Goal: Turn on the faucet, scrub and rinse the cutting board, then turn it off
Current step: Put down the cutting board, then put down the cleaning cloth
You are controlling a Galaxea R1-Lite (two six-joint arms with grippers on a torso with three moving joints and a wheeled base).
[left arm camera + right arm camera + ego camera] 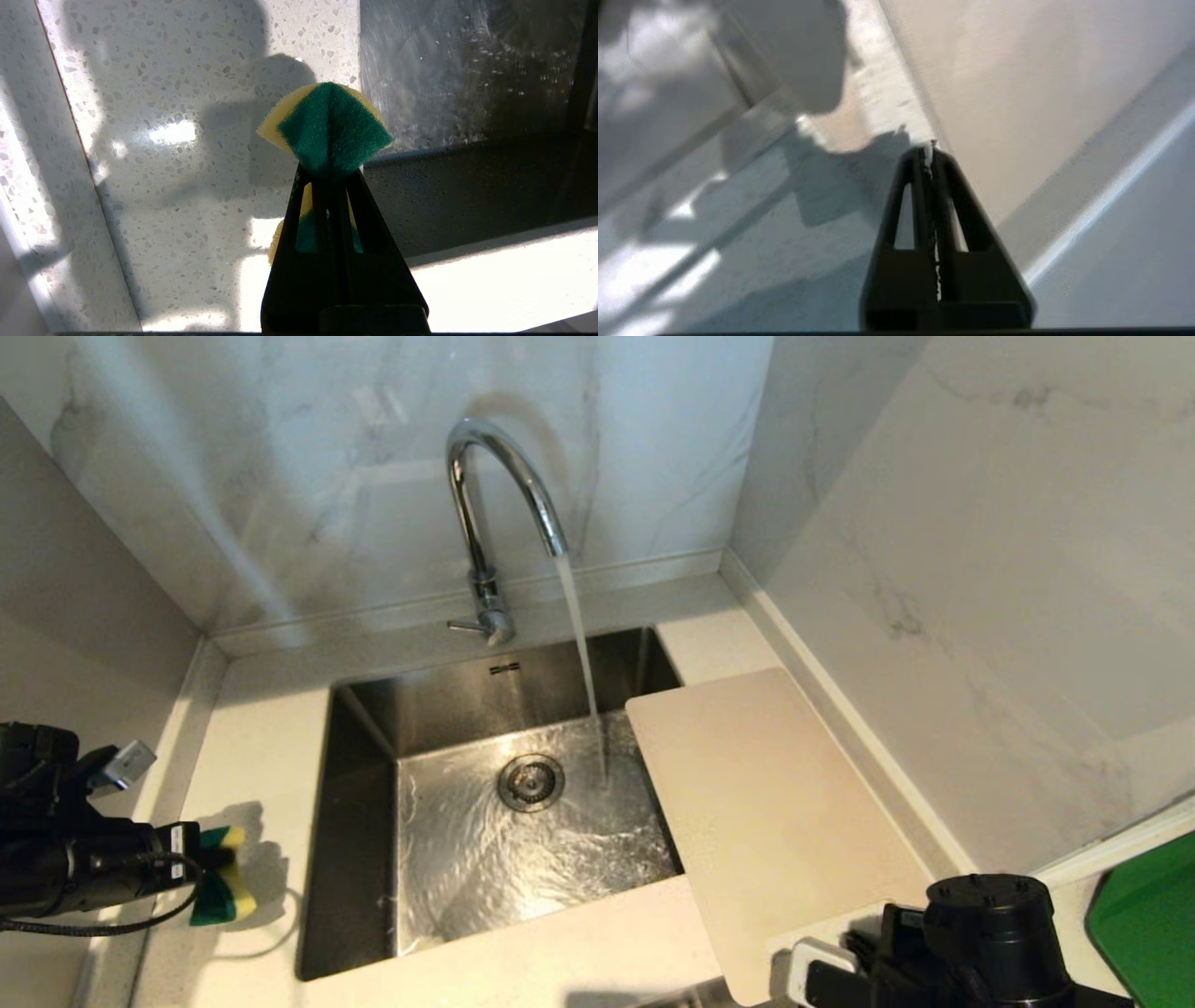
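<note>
Water runs from the faucet (504, 495) into the sink (364, 709), so the board is probably next. The cutting board (766, 803) lies flat on the tabletop (261, 747), beyond the sink from the left tool (201, 877) and directly ahead of the right tool (930, 151), with one long edge overhanging the basin. Its long axis runs from the near edge, by the right tool, toward the back wall beside the faucet.

The right arm is much the nearer. Its tool is closed on nothing, fingertips together, at the board's near edge; whether it touches the board cannot be told.

The left tool is clamped on a green-and-yellow sponge (327, 126), which sticks out past its tips over the tabletop just beside the basin. From this tool the board lies well apart, across the full width of the sink. I judge that scrubbing needs either the sponge carried over the basin to the board, or the board drawn under the stream by the right arm.
</note>
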